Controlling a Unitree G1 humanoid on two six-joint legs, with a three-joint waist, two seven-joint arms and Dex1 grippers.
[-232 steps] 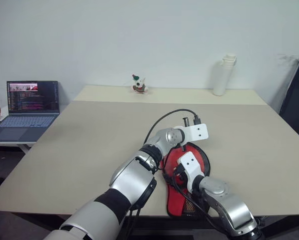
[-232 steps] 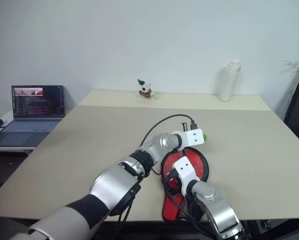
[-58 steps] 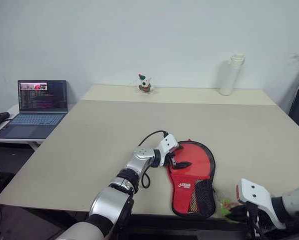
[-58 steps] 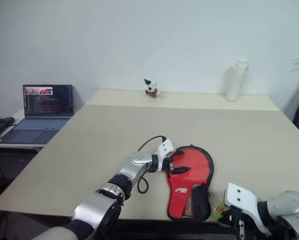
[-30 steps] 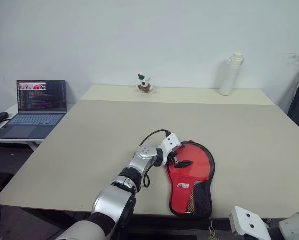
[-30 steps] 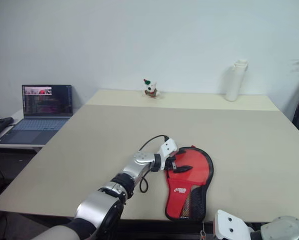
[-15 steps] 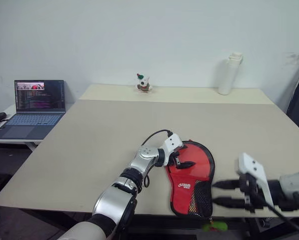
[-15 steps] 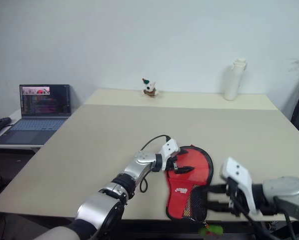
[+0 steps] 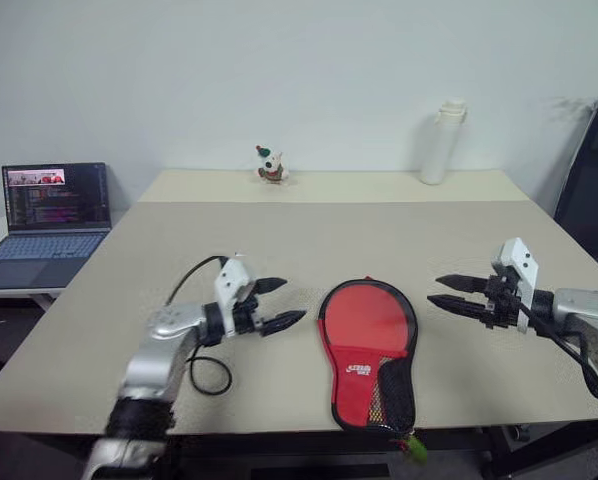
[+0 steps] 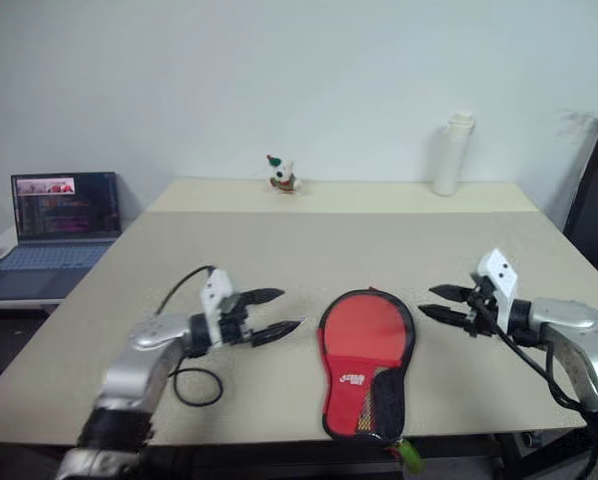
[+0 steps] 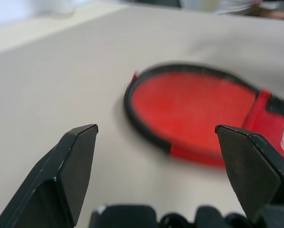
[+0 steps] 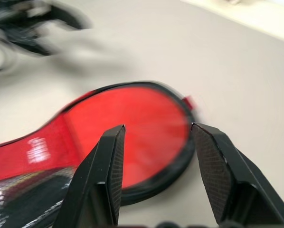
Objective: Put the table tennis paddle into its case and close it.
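Case (image 9: 367,340) lies flat, apparently zipped, so left gripper (image 9: 277,304) and right gripper (image 9: 444,291) flank it, both spread, empty.

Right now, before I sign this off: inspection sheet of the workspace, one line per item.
Surface: beige table, a second tabletop butted against its far edge.
Job's things: red case lies flat near the front edge between the two grippers, logo side up, mesh end toward the robot; paddle itself can't be made out, presumably inside.
Clutter: small figurine and white bottle at the far edge; green tag hanging at the case's near end.
Grippers: left gripper open, beside the case, holding nothing; right gripper open, on its other side, holding nothing.
Cables: black cable looping off the left wrist onto the table.
Surroundings: open laptop on a side desk, dark chair, white wall.
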